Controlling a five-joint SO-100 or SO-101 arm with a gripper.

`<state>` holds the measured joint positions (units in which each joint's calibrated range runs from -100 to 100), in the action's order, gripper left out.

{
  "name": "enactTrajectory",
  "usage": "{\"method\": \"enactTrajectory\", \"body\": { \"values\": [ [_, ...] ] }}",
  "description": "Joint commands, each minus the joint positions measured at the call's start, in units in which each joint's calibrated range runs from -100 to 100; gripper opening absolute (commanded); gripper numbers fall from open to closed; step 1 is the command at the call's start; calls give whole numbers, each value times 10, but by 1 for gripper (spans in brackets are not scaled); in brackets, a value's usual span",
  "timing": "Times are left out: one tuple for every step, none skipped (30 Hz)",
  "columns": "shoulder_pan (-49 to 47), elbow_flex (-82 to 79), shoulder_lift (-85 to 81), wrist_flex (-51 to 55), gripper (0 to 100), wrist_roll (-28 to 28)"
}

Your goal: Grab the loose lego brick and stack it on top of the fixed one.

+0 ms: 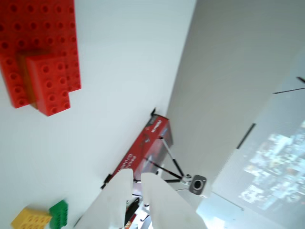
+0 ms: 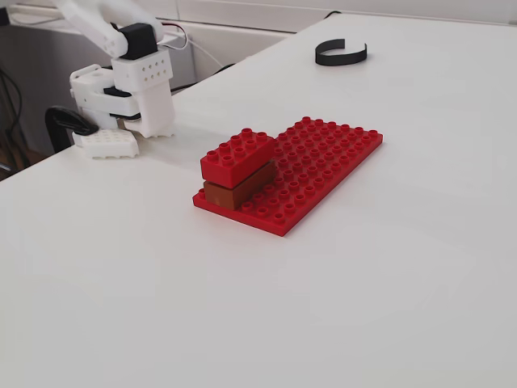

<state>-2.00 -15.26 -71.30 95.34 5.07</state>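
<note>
And it's on: the loose lego brick sits on top of the fixed one, at the near corner of the red baseplate, slightly skewed, so the stacking looks done. The pincer holds nothing, fingers narrowly parted, lifted well clear and angled across the tabletop.

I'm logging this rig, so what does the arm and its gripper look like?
The arm is white plastic in blocky segments, with a black motor block at one joint and a grid of small holes on the housing below it. Thin wires loop beside it. A black clamp sits at the base. The gripper has two smooth white fingers.
</note>
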Motion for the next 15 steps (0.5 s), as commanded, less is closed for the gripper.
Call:
{"method": "enactTrajectory", "body": {
  "values": [
    [-9, -148, -210, -41, 1, -1],
    [-9, -206, -267, -53, 1, 2],
    [-9, -256, -287, -52, 1, 4],
    [-9, -300, -287, -53, 1, 4],
    [-8, -337, -285, -62, 1, 4],
    [-4, -368, -270, -77, 1, 4],
    [4, -389, -263, -87, 1, 0],
    [4, -408, -265, -90, 1, -1],
    [4, -429, -270, -96, 1, 3],
    [8, -447, -277, -101, 1, 3],
    [9, -471, -279, -109, 1, 4],
    [10, -496, -281, -111, 1, 4],
    [10, -522, -282, -116, 1, 4],
    [10, -543, -282, -121, 1, 4],
    [10, -565, -281, -121, 1, 4]
  ]
}}
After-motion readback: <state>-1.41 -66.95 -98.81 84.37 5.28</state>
